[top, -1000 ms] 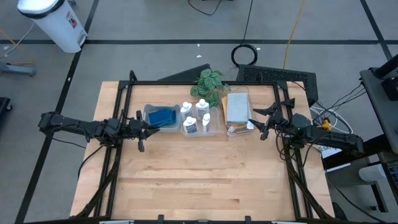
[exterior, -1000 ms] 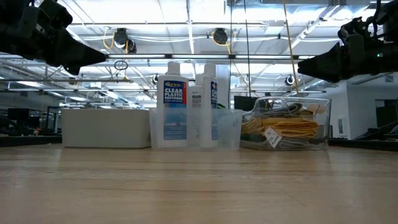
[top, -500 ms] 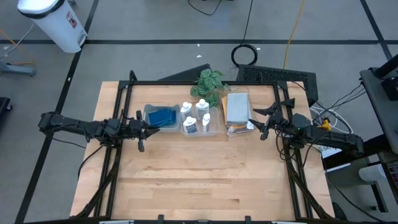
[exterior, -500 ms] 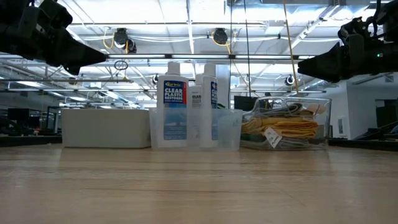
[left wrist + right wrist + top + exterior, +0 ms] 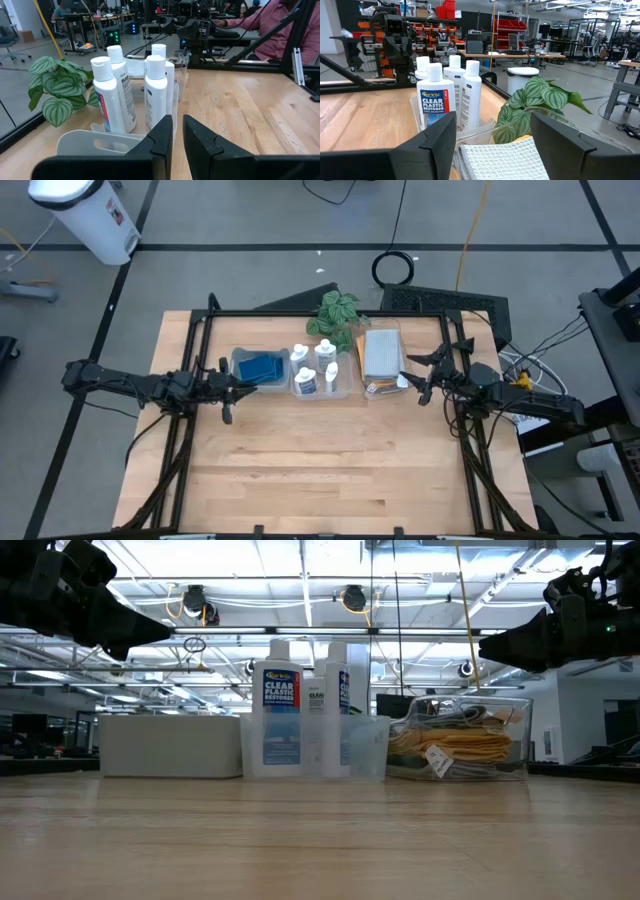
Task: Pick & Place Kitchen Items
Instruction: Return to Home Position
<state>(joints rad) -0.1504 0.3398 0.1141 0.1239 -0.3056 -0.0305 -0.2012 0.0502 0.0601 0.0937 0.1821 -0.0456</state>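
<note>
Three clear bins stand in a row at the table's far middle. The left bin holds blue sponges (image 5: 261, 366). The middle bin holds several white squeeze bottles (image 5: 312, 368), upright (image 5: 278, 720). The right bin holds folded cloths, a pale grey-blue one on top (image 5: 381, 352) and an orange one below (image 5: 455, 747). My left gripper (image 5: 245, 386) is shut and empty, hovering by the sponge bin's near left corner (image 5: 178, 135). My right gripper (image 5: 411, 379) is open and empty, hovering just right of the cloth bin (image 5: 492, 145).
A green leafy plant (image 5: 335, 313) stands behind the bins at the far edge. A black frame (image 5: 300, 314) runs along the table's far and side edges. The bare wood of the table's near half (image 5: 320, 470) lies in front of the bins. A person in a red sleeve (image 5: 280, 25) sits beyond the table.
</note>
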